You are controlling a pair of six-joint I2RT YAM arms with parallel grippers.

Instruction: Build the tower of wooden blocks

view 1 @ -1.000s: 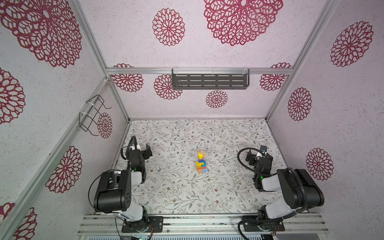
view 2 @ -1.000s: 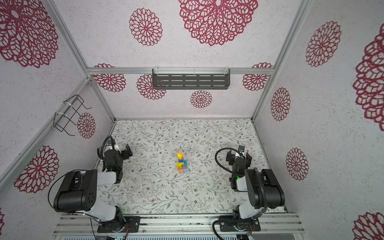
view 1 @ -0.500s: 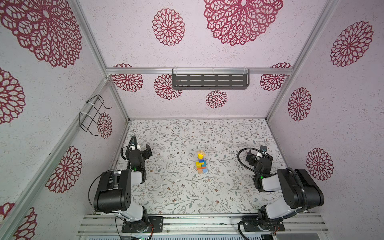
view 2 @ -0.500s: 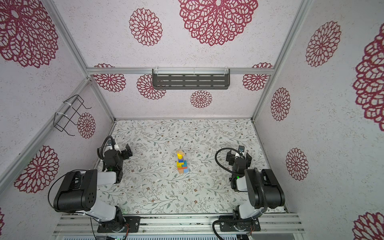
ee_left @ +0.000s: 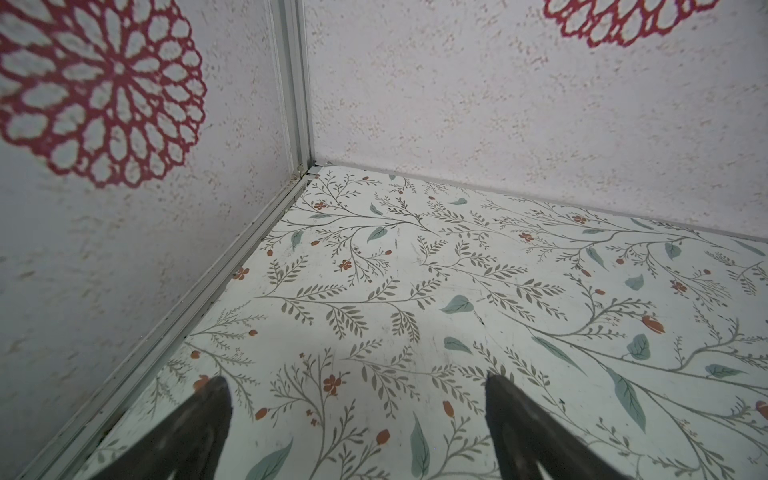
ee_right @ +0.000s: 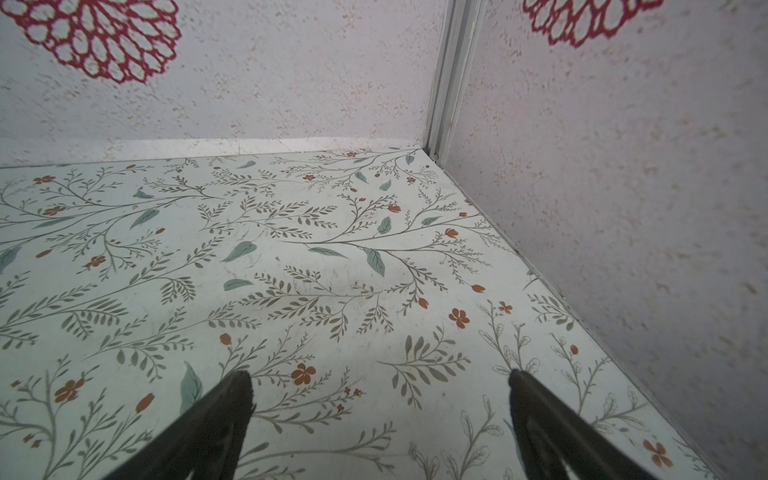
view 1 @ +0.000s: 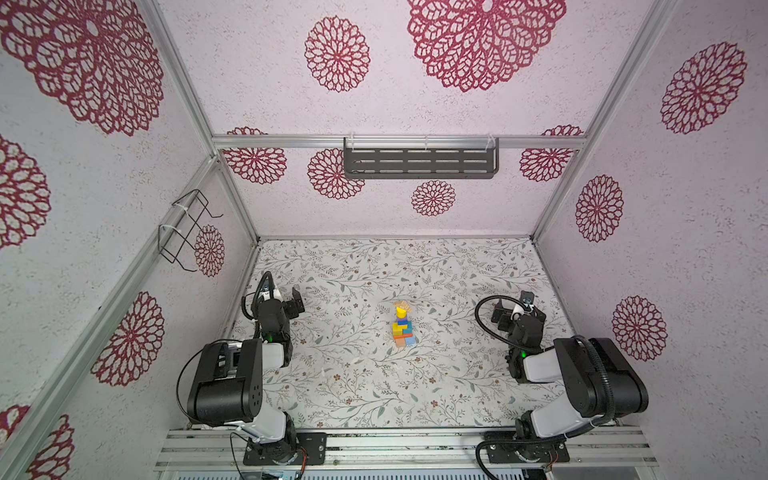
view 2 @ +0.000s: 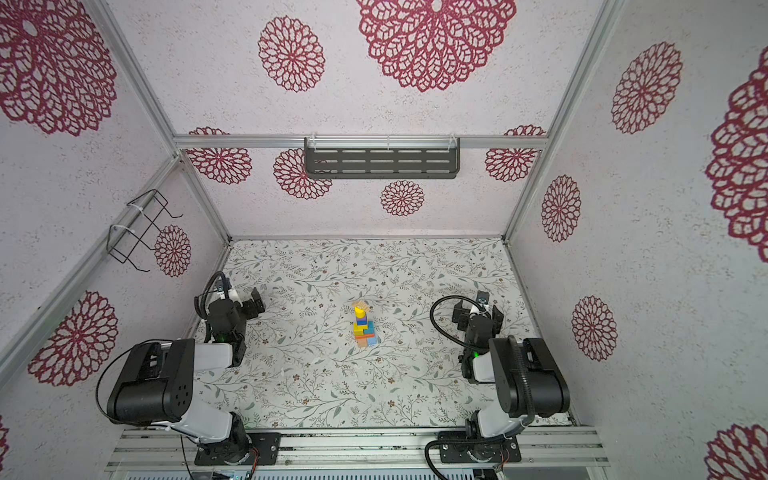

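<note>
The wood block tower [view 1: 402, 326] [view 2: 363, 326] stands upright in the middle of the floral table in both top views: tan and light blue blocks at the base, orange, teal and yellow above, a blue cube, then a yellow cylinder with a tan piece on top. My left gripper [view 1: 286, 300] [ee_left: 357, 386] is folded back near the left wall, open, with only table between its fingers. My right gripper [view 1: 515, 305] [ee_right: 380, 380] rests near the right wall, open and empty too. Both stand well apart from the tower. Neither wrist view shows the tower.
A dark slotted shelf [view 1: 419, 160] hangs on the back wall and a wire rack [view 1: 183, 228] on the left wall. Aluminium frame posts mark the corners [ee_left: 297, 83] [ee_right: 451, 75]. The floral table [view 1: 374, 382] lies bare around the tower.
</note>
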